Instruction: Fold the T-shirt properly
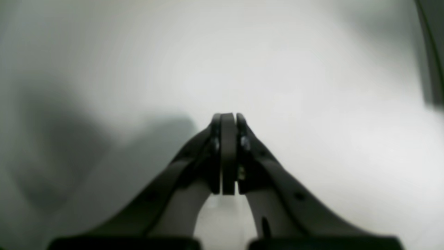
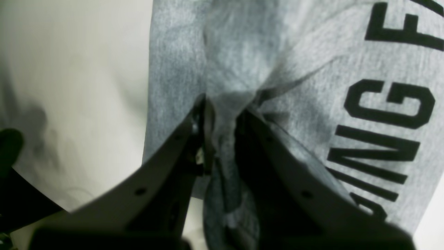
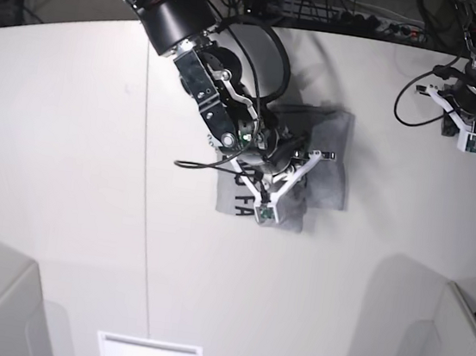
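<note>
- The T-shirt (image 3: 326, 167) lies bunched near the middle of the worktop (image 3: 66, 166).
- The right hand (image 3: 295, 175) is held above the T-shirt, closed around a raised fold of its cloth.
- The left hand (image 3: 468, 128) is over bare worktop at the far right corner, well apart from the T-shirt.

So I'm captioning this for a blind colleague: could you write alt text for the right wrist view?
The right claw is shut on a bunched ridge of the grey T-shirt, seen close up. Black block lettering runs along the shirt on the right; the white table shows on the left.
</note>
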Available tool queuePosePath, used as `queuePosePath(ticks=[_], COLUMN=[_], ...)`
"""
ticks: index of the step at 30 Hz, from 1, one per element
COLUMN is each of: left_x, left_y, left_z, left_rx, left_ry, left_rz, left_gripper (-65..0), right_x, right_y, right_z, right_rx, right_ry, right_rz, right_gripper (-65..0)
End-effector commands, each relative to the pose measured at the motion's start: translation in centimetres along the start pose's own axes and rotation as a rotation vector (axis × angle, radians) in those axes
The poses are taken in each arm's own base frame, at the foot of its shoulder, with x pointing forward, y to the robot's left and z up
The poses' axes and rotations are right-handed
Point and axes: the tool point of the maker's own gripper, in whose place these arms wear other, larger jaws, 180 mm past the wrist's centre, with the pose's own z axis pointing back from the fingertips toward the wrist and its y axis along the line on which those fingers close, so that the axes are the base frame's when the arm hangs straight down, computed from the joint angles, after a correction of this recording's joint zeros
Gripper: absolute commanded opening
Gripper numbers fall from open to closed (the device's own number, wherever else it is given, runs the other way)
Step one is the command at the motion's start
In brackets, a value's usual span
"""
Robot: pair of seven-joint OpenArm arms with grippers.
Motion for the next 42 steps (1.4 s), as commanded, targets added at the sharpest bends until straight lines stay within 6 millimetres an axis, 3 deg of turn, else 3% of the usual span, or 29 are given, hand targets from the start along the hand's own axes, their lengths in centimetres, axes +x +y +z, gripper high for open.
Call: queuePosePath(ticks=[1, 5, 6, 9, 11, 15, 19, 25, 29, 33, 37, 38, 40, 42], left_x=[0.9, 0.7, 0.6, 0.3, 0.3, 0.3, 0.4, 0.3, -0.9, -0.9, -0.8, -0.8, -0.7, -0.7], left_y=[0.3, 0.6, 0.6, 0.6, 0.6, 0.9, 2.5, 4.4, 5.8, 5.8, 5.9, 5.9, 5.9, 5.9], left_z=[0.3, 0.3, 0.2, 0.1, 0.1, 0.2, 0.8, 1.5, 2.1, 2.1, 2.1, 2.2, 2.2, 2.2], left_rx=[-0.01, -0.026, -0.027, -0.028, -0.028, -0.021, 0.021, 0.073, 0.11, 0.111, 0.113, 0.114, 0.114, 0.114], left_ry=[-0.037, -0.049, -0.046, -0.039, -0.039, -0.041, -0.052, -0.053, 0.014, 0.016, 0.014, 0.013, 0.011, 0.01], left_rz=[0.013, 0.074, 0.078, 0.083, 0.083, 0.083, 0.103, 0.123, 0.147, 0.147, 0.147, 0.146, 0.145, 0.146], left_gripper=[-65.0, -65.0, -65.0, -65.0, -65.0, -65.0, -65.0, -65.0, -65.0, -65.0, -65.0, -65.0, -65.0, -65.0], right_x=[1.7, 1.1, 1.0, 0.9, 0.9, 1.2, 1.0, -0.1, 0.9, 1.2, 3.9, 4.9, 6.0, 7.1], right_y=[1.1, 1.7, 2.1, 2.5, 2.5, 2.7, 5.3, 6.1, 8.8, 10.3, 12.6, 12.2, 9.5, 7.1], right_z=[0.4, 0.4, 0.5, 0.5, 0.5, 0.5, 0.6, -0.2, 0.3, 0.2, 1.9, 2.3, 2.6, 3.1], right_rx=[0.024, 0.062, 0.085, 0.11, 0.111, 0.116, 0.151, 0.163, 0.253, 0.287, 0.349, 0.341, 0.275, 0.216], right_ry=[-0.047, -0.021, -0.01, -0.002, -0.003, -0.013, -0.034, 0.008, -0.003, 0.039, -0.015, -0.042, -0.063, -0.079], right_rz=[0.003, -0.027, -0.046, -0.064, -0.065, -0.069, 0.03, 0.061, 0.08, 0.079, 0.143, 0.142, 0.118, 0.088], right_gripper=[-65.0, -65.0, -59.4, -33.8, -27.6, -27.5, -27.5, -27.5, -27.5, -27.5, -27.5, -27.6, -30.9, -42.0])
